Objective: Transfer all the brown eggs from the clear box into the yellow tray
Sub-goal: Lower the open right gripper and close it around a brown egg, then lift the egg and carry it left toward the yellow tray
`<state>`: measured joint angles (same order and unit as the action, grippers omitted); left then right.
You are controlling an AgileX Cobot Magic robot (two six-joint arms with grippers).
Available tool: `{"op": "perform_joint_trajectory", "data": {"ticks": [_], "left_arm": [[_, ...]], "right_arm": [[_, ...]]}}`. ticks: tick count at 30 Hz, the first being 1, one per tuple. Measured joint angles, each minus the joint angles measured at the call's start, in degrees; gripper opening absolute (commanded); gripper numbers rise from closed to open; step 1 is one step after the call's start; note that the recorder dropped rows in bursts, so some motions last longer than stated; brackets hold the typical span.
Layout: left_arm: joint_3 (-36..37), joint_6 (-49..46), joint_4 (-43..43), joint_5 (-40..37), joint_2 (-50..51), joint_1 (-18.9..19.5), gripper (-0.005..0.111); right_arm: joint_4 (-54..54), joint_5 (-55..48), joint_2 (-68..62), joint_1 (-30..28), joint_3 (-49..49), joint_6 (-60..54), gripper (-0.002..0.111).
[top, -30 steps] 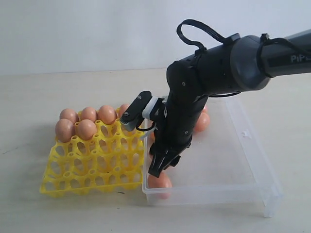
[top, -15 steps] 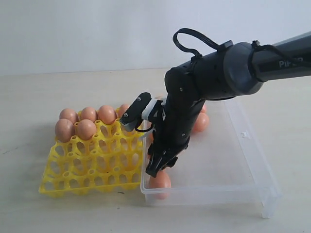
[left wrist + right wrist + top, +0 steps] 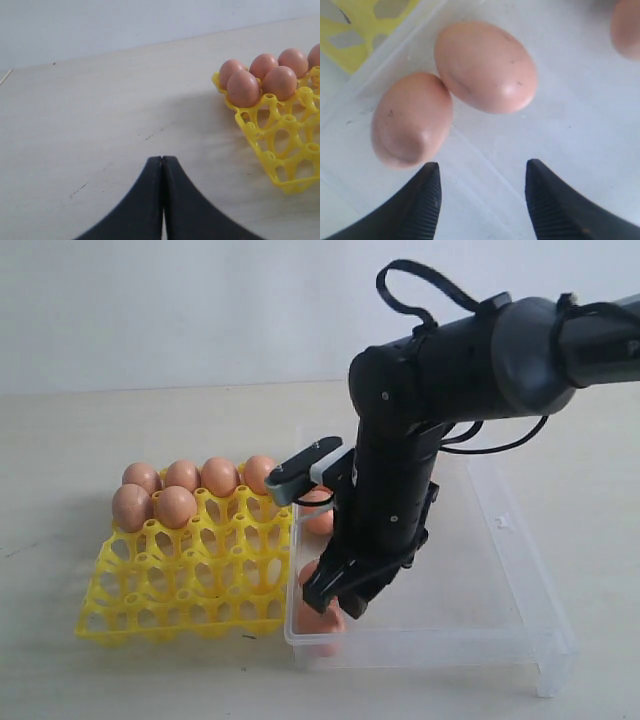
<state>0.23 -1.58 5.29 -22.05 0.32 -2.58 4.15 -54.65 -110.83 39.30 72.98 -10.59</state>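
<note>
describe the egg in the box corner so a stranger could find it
Start at the clear box right of the yellow tray. In its front corner next to the tray lies a brown egg, just below the open right claw. No other egg lies so near the front wall.

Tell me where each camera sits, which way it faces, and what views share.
Exterior: off the arms, looking slightly down across the table at the yellow tray and clear box; the right arm shows.
Left wrist: rides behind the shut left gripper, low over the table, facing the tray's corner.
Right wrist: rides behind the open right gripper, looking down into the box at three brown eggs, one cut off at the edge.
Shared: exterior and left wrist both see the tray's eggs; exterior and right wrist, the box's eggs.
</note>
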Motion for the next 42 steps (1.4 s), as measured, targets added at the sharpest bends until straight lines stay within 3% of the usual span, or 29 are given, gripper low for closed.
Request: {"op": "perform_joint_trajectory", "data": {"ticks": [19,42], "left_arm": [[0.00,0.00,0.00,0.00,0.00,0.00,0.000],[0.00,0.00,0.00,0.00,0.00,0.00,0.000]], "right_arm": [[2.78,12.66,3.79,0.00,0.00,-1.01,0.050],[3.01,15.95,-0.38,1.11,0.00,-14.16,0.050]]}}
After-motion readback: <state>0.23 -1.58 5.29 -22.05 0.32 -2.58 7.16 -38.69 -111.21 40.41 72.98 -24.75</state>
